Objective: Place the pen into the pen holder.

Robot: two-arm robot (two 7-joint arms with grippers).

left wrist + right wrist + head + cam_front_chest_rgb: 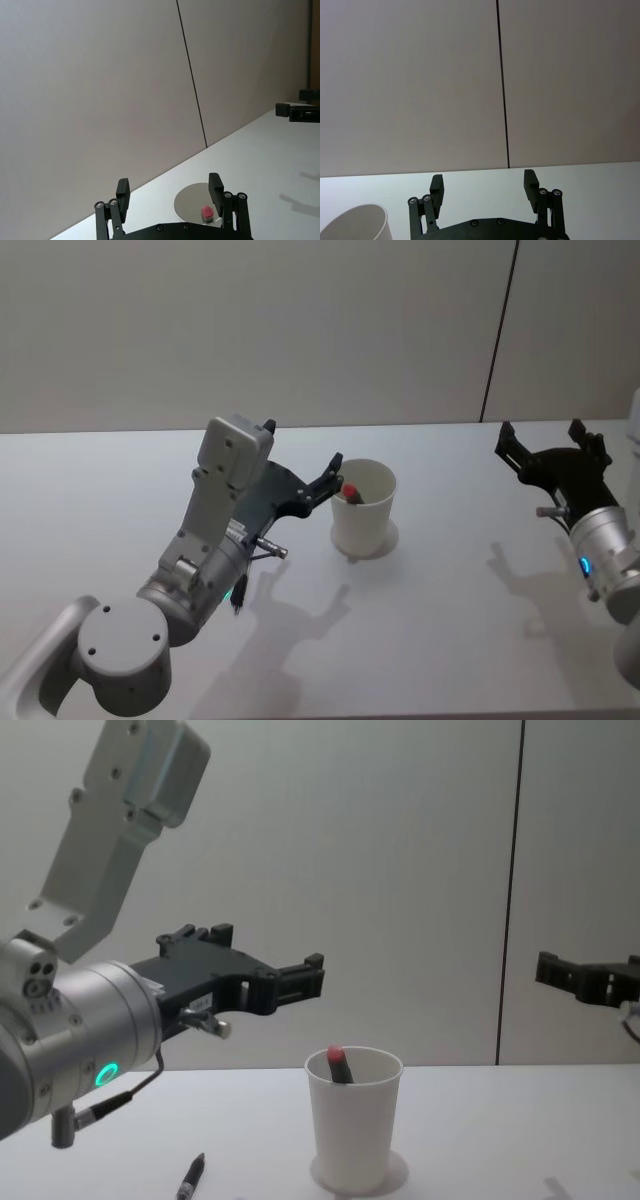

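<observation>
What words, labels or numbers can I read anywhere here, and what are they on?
None readable. The cup is plain white, and the pen in it shows a red end but no legible print.

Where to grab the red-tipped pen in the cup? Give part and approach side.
Grip the pen by its red top end, the one part above the rim of the cup. Come down from above, since the cup's wall encloses the shaft. It leans on the rim's left side, so the open left gripper beside it looks best placed.
</observation>
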